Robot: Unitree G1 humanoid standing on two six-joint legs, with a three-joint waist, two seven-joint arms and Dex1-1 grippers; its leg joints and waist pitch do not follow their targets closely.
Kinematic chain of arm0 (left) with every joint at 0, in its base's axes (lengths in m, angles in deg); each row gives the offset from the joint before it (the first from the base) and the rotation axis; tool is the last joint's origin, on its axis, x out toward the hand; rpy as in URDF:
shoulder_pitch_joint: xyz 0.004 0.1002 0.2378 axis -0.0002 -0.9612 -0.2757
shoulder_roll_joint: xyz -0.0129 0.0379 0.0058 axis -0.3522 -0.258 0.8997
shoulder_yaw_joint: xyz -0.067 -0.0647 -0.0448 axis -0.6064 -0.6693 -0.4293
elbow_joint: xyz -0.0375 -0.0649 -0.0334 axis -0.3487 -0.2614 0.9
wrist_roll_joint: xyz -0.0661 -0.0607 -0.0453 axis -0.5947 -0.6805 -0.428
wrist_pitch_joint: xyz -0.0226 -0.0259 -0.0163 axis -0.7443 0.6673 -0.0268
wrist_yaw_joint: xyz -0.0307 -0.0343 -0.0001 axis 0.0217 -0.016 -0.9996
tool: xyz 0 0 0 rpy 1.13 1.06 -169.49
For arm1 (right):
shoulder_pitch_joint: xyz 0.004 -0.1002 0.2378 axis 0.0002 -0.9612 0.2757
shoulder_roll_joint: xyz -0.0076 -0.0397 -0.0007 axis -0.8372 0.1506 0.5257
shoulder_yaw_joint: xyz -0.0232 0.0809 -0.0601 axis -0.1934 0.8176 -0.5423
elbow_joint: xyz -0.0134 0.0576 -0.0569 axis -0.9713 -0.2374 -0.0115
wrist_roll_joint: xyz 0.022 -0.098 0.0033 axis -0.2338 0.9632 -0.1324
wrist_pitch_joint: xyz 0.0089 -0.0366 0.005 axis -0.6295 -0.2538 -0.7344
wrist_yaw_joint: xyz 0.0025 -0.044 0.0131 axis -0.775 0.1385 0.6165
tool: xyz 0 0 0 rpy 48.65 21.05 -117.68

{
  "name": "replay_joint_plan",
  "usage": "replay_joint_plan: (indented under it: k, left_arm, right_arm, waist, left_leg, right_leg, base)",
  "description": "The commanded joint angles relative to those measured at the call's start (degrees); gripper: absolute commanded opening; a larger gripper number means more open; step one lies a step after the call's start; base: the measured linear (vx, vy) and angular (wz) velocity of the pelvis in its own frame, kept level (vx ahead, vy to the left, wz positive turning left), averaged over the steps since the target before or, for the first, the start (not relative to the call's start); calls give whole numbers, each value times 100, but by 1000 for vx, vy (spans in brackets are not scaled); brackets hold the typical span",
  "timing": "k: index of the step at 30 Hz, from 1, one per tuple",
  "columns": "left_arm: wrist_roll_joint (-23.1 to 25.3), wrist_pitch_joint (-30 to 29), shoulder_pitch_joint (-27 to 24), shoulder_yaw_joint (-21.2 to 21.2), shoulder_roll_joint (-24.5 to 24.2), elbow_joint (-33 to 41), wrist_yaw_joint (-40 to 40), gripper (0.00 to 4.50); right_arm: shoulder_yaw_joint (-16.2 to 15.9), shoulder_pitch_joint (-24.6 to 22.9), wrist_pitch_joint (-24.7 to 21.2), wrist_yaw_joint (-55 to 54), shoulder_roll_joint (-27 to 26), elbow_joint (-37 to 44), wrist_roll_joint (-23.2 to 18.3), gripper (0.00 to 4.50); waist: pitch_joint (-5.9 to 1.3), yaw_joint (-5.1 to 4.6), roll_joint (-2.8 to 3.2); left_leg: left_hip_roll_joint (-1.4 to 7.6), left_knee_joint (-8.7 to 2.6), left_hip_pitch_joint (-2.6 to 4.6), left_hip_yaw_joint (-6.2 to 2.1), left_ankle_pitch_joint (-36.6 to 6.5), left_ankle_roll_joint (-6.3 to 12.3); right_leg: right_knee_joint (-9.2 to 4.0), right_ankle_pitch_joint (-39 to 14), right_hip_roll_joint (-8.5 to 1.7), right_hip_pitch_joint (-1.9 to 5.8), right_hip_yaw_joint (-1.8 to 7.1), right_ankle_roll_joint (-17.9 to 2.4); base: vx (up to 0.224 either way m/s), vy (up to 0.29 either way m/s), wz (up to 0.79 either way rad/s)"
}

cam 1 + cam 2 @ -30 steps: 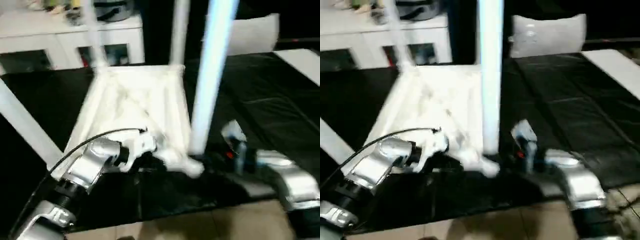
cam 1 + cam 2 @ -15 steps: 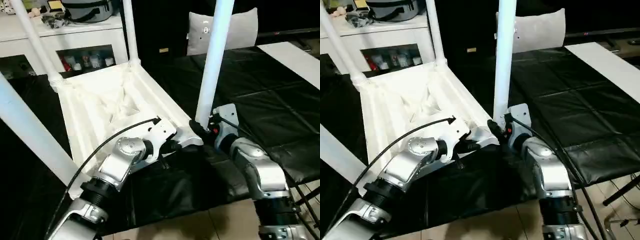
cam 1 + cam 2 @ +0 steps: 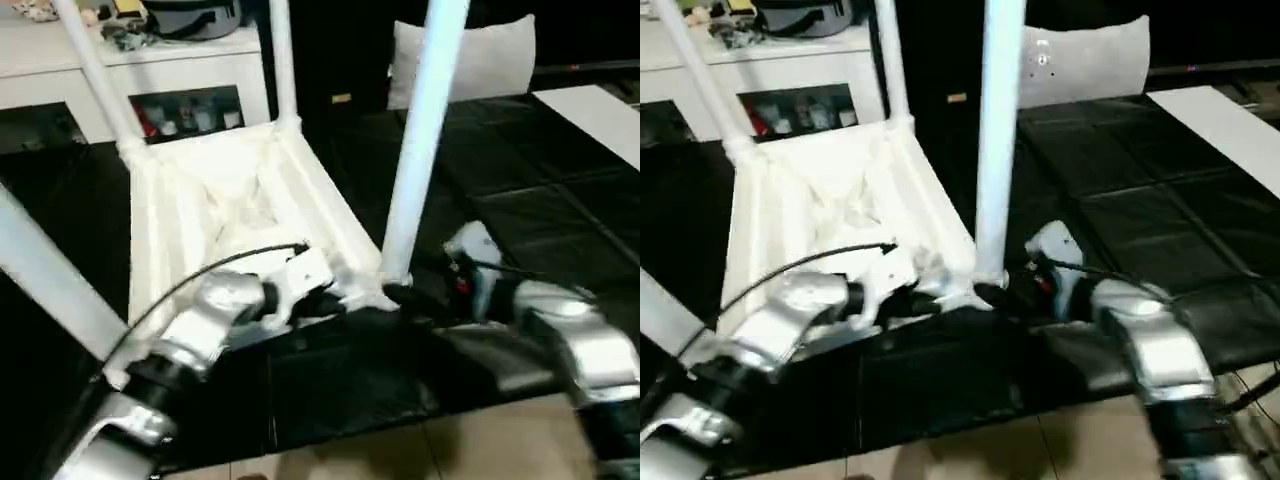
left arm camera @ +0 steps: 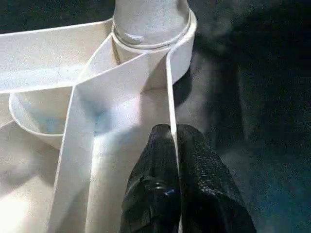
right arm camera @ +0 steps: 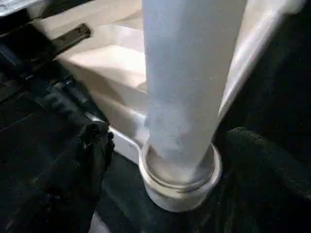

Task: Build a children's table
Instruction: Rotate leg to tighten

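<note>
Both eye views look forward and down from the head over the silver forearms, set slightly apart, sharing the overturned table top (image 3: 230,215) on the black-covered bench (image 3: 520,190). The left wrist view sits very close behind its fingers (image 4: 155,184), facing the near right corner socket (image 4: 150,29). The right wrist view looks closely at that same socket and its leg (image 5: 187,73) from the opposite side.
</note>
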Motion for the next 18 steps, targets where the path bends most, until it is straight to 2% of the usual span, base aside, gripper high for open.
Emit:
replay_joint_plan:
  k: [1, 2, 3, 5, 7, 11, 15, 18]
  left_arm:
    - [-163, 335, 56, 140, -50, 283, 463, 0]
    - [-181, 377, 56, 156, -79, 296, 547, 0]
    - [-206, 514, 54, 274, -223, 352, 897, 0]
    - [-205, 590, 56, 338, -296, 362, 1065, 0]
    - [-211, 734, 57, 443, -410, 365, 1327, 0]
    - [-169, 987, 85, 585, -578, 290, 1718, 0]
    - [-149, 1126, 205, 575, -602, 93, 1822, 0]
    - [-120, 1216, 280, 580, -605, -15, 1808, 0]
  right_arm:
    - [-139, 33, 127, 462, 108, 3, -173, 402]
    - [-147, 37, 148, 572, 147, -9, -207, 402]
    - [-194, 86, 292, 894, 273, -162, -217, 402]
    - [-218, 133, 402, 1014, 320, -285, -178, 402]
    - [-244, 218, 532, 1178, 369, -461, -168, 376]
    - [-312, 345, 514, 1713, 473, -550, -371, 343]
    - [-461, 393, 727, 2008, 592, -680, -296, 311]
    - [-496, 422, 702, 2170, 585, -721, -355, 284]
  waist:
    - [-398, 28, -119]
    - [-405, 58, -102]
    - [-410, 87, -120]
    - [-406, 131, -111]
    - [-413, 170, -101]
    - [-397, 225, -109]
    - [-403, 298, -126]
    - [-398, 298, -135]
  left_leg:
    - [191, -337, 8, -32, -853, 548]
    - [207, -334, 26, -31, -812, 565]
    - [214, -331, 17, -28, -764, 575]
    - [225, -331, 26, -26, -785, 571]
    - [233, -330, 40, -26, -807, 539]
    - [238, -338, 48, -21, -964, 489]
    - [236, -330, 45, -18, -889, 468]
    - [228, -331, 34, -24, -944, 440]
  right_leg:
    - [-410, -1296, -341, 357, 280, -1090]
    - [-405, -1266, -338, 338, 284, -1117]
    - [-386, -1177, -336, 336, 286, -1153]
    - [-378, -1176, -342, 320, 287, -1200]
    - [-364, -1131, -343, 310, 287, -1252]
    - [-375, -1295, -350, 321, 294, -1212]
    - [-371, -1329, -358, 312, 301, -1178]
    - [-385, -1486, -357, 319, 294, -1125]
  base:
    - [0, 0, 0]
    - [0, 0, 0]
    - [0, 0, 0]
    - [0, 0, 0]
    - [0, 0, 0]
    - [0, 0, 0]
    - [0, 0, 0]
    - [0, 0, 0]
